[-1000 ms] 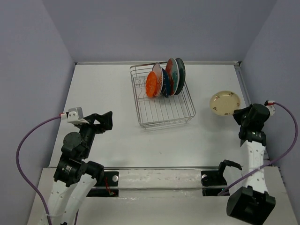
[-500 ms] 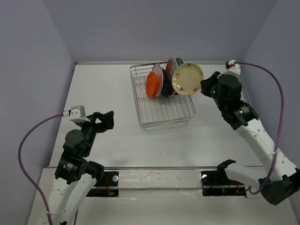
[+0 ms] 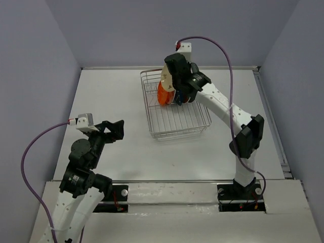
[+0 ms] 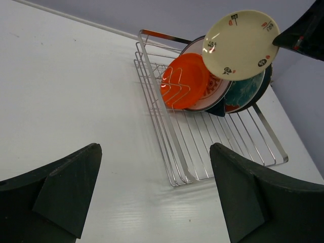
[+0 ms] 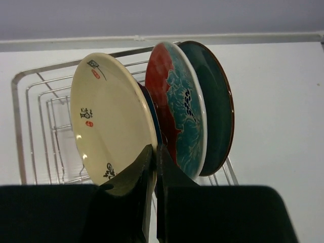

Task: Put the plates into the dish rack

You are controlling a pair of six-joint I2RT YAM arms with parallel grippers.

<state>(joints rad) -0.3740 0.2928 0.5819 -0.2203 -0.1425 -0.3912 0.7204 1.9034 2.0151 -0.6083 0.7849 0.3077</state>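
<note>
Well, the right gripper (image 5: 153, 152) is clamped on the lower rim of the cream plate (image 5: 109, 121), holding it on edge over the far end of the dish rack (image 4: 152, 101). It is just beside the standing orange plate (image 4: 185, 81), red-and-teal plate (image 5: 177, 111) and dark teal plate (image 5: 215, 101). The left gripper (image 4: 156, 152) hangs over the bench (image 3: 111, 96), jaws spread wide and holding nothing.

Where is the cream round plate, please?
Upper right in the left wrist view: the right gripper holds the cream round plate above the silver wire dish rack.
</note>
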